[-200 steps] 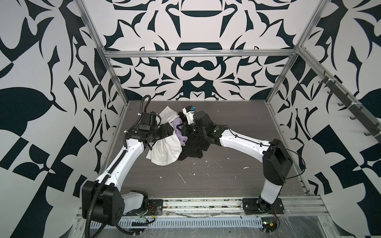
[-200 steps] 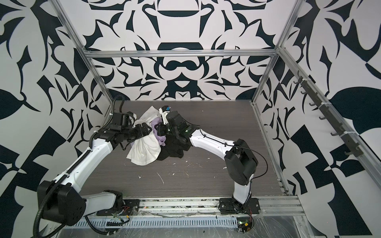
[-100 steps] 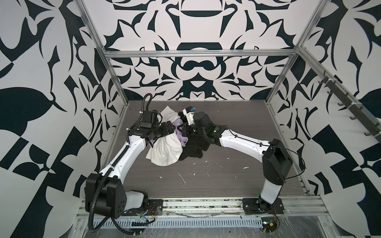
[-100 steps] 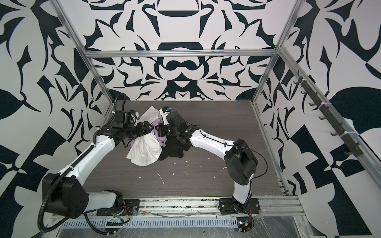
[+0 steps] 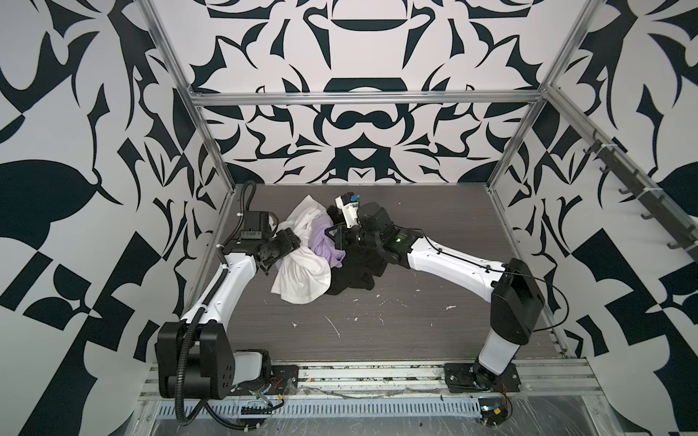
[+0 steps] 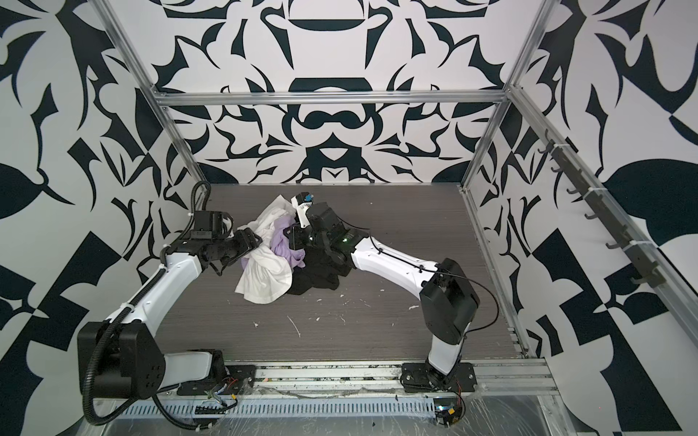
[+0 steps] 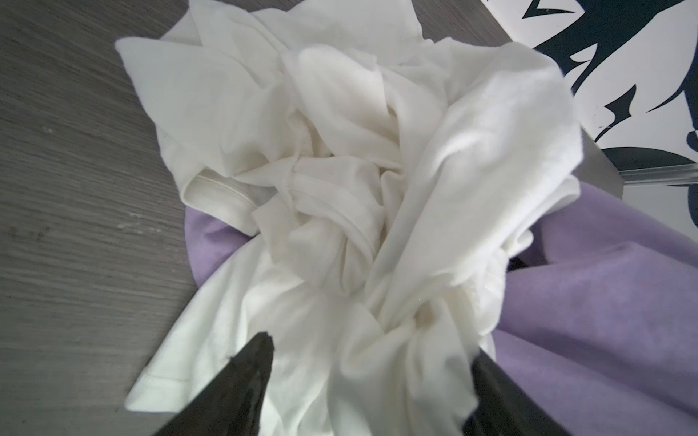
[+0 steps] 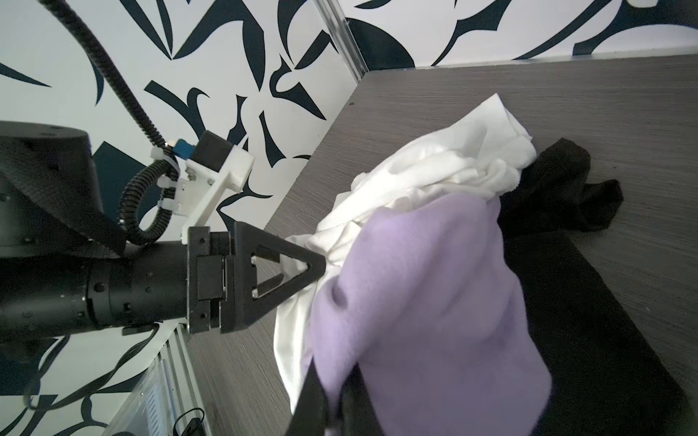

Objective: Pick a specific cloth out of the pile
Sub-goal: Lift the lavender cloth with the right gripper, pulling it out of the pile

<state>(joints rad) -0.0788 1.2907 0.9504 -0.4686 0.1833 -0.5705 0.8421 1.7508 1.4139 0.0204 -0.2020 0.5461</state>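
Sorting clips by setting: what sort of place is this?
Probably a robot cell, not a home: patterned walls on an aluminium frame, left arm and right arm mounted on a rail.

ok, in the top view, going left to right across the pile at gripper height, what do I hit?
left gripper → white cloth → lavender cloth → right gripper, shut on the lavender cloth. Black cloth left out: it lies partly under the right gripper.
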